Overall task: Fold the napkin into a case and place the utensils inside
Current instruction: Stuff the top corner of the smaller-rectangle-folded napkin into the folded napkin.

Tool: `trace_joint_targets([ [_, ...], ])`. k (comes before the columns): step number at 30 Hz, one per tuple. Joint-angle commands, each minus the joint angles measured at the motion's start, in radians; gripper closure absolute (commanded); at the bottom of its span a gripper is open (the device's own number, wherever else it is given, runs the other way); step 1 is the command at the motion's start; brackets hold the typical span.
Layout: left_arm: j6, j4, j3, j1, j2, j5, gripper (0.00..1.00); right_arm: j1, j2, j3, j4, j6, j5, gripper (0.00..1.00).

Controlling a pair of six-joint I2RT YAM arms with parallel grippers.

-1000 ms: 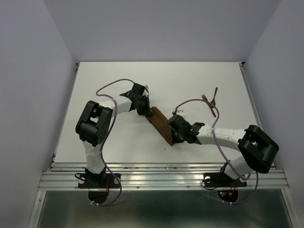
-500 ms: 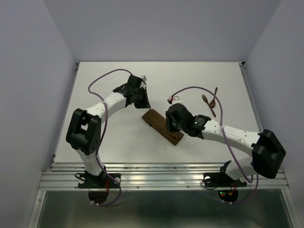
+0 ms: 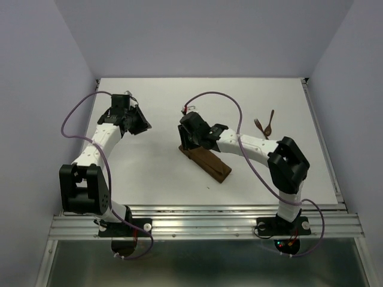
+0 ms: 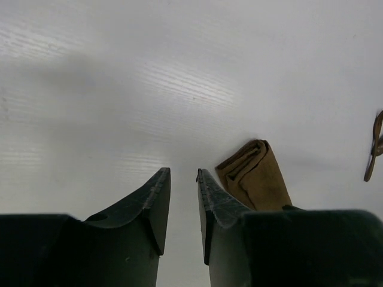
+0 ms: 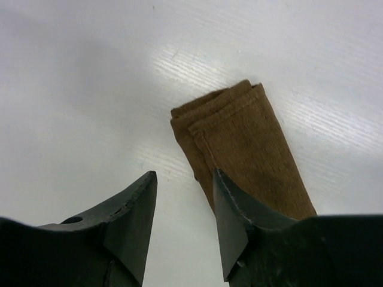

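Note:
The napkin (image 3: 207,162) lies folded as a narrow brown case, running diagonally across the table's middle. My right gripper (image 3: 187,142) hovers at its far left end. In the right wrist view this gripper (image 5: 184,173) is open, with bare table between its fingers and the napkin (image 5: 245,143) just right of the right finger. My left gripper (image 3: 142,124) is well to the left, open with a narrow gap (image 4: 182,172) and nothing in it; the napkin's end (image 4: 254,176) shows beyond it. The utensils, a fork (image 3: 259,125) and a spoon (image 3: 270,119), lie together at the back right.
The white table (image 3: 149,173) ends at a metal rail along the near edge. Grey walls stand on the left, right and back. Purple cables loop over both arms. One utensil (image 4: 376,146) shows at the left wrist view's right edge.
Both grippers have opened and let go of the folded napkin, which now lies flat. The left arm has swung away to the left. The right gripper moved up to the strip's far end.

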State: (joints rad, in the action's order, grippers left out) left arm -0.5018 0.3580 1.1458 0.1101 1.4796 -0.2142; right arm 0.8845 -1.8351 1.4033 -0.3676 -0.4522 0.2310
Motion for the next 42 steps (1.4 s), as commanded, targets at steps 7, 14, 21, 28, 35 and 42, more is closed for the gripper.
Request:
trace_joint_targets([
  [7,-0.02,-0.016,-0.106,-0.018,-0.061,-0.054,0.64,0.014,-0.187,0.203,-0.096,-0.074,0.114,0.42],
  [14,-0.014,-0.027,-0.115,-0.018,-0.044,-0.065,0.65,0.014,-0.251,0.241,-0.087,-0.091,0.103,0.41],
  [21,-0.006,-0.033,-0.116,-0.018,-0.035,-0.065,0.65,0.024,-0.276,0.249,-0.065,-0.086,0.087,0.41],
  [28,0.008,-0.033,-0.115,-0.018,-0.001,-0.076,0.66,0.024,-0.303,0.253,-0.071,-0.092,0.102,0.44],
  [35,0.006,-0.044,-0.12,-0.018,0.004,-0.088,0.66,0.024,-0.303,0.247,-0.073,-0.118,0.105,0.6],
  [42,0.011,-0.059,-0.149,-0.016,-0.002,-0.108,0.66,0.024,-0.274,0.22,-0.051,-0.154,0.1,0.97],
])
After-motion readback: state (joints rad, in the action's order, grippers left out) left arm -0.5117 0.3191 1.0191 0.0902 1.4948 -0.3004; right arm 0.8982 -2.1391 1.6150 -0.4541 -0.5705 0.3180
